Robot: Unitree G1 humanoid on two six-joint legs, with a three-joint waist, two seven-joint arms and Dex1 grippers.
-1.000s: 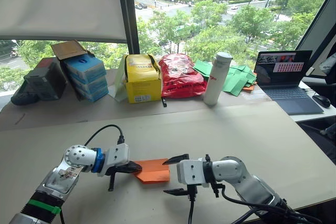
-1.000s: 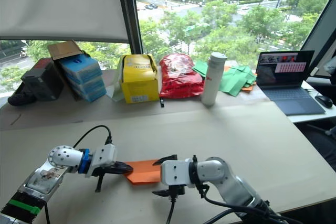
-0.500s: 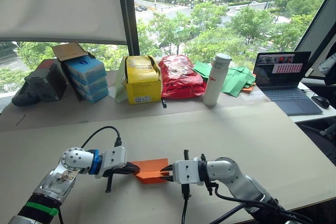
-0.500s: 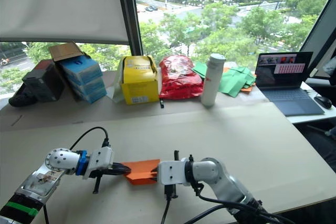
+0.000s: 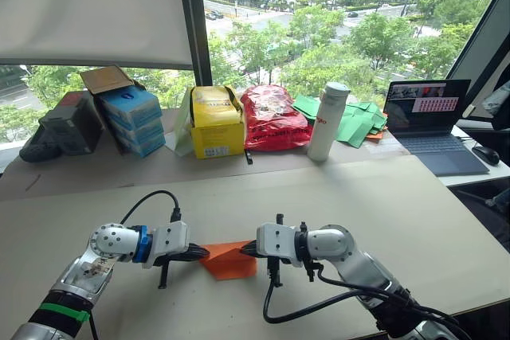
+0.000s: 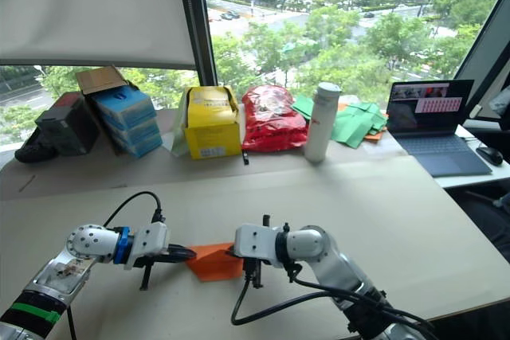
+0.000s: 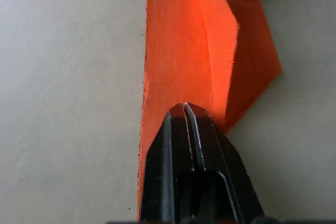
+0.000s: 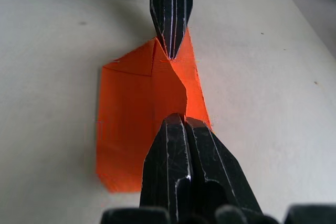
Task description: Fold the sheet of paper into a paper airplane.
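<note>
The sheet of paper [image 5: 227, 260] lies on the tan table [image 5: 374, 197] as a small bright orange wedge with layered flaps and a raised middle crease, the folded form of the paper airplane. My left gripper [image 5: 203, 254] is shut on its left end, fingertips pinched on the crease [image 7: 185, 107]. My right gripper [image 5: 245, 251] is shut on the opposite end of the same ridge [image 8: 184, 118]. The two grippers point at each other along the crease. In the right wrist view the left gripper's fingers [image 8: 170, 24] come in from the far side of the orange paper [image 8: 131, 129].
Along the window sill stand stacked blue boxes [image 5: 131, 117], a yellow box [image 5: 217, 121], a crinkled red plastic bag [image 5: 273, 115], a white bottle [image 5: 329, 120] and green paper pieces [image 5: 356, 120]. A laptop [image 5: 430, 121] and a mouse [image 5: 488, 153] sit at the far right.
My right gripper has moved left to the paper and shut on its right end. The left gripper has kept its grip. The camera has shifted slightly.
</note>
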